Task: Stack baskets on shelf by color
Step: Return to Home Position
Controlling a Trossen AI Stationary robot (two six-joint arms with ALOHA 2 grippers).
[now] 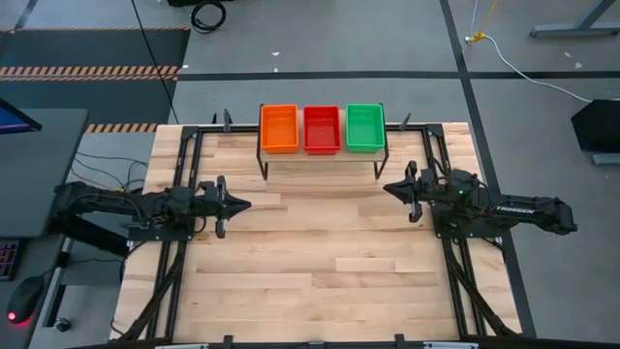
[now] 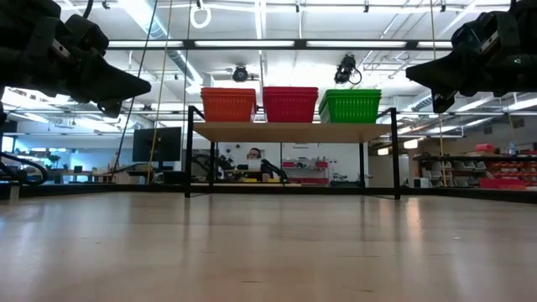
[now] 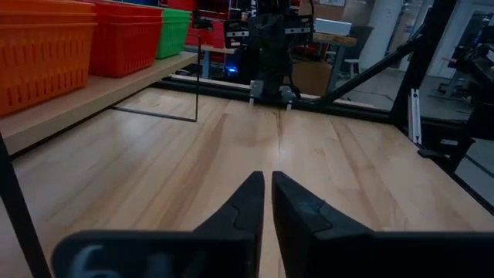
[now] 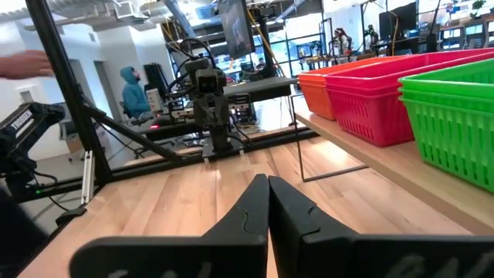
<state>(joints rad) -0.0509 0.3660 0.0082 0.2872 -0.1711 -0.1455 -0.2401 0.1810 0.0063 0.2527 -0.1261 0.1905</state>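
Three stacks of baskets stand side by side on the shelf [image 2: 285, 132] at the table's far edge: orange [image 1: 279, 128], red [image 1: 322, 129] and green [image 1: 365, 127]. The low view shows them resting by their bottoms on the shelf's wooden board, orange [image 2: 228, 105], red [image 2: 290, 104], green [image 2: 350, 106]. My left gripper [image 1: 247, 205] hovers level over the table's left side, pointing right, with only a thin slit between its fingers [image 3: 268, 181] and nothing in them. My right gripper [image 1: 387, 187] hovers level at the right, pointing left, shut and empty [image 4: 268, 181].
Bare wood planks [image 1: 320, 252] stretch between the two grippers and toward the near edge. Black frame rails [image 1: 180, 174] run along the table's left and right sides. People [image 4: 135, 89] show in the room beyond the table, and a blurred hand [image 4: 23, 62] at the right wrist view's edge.
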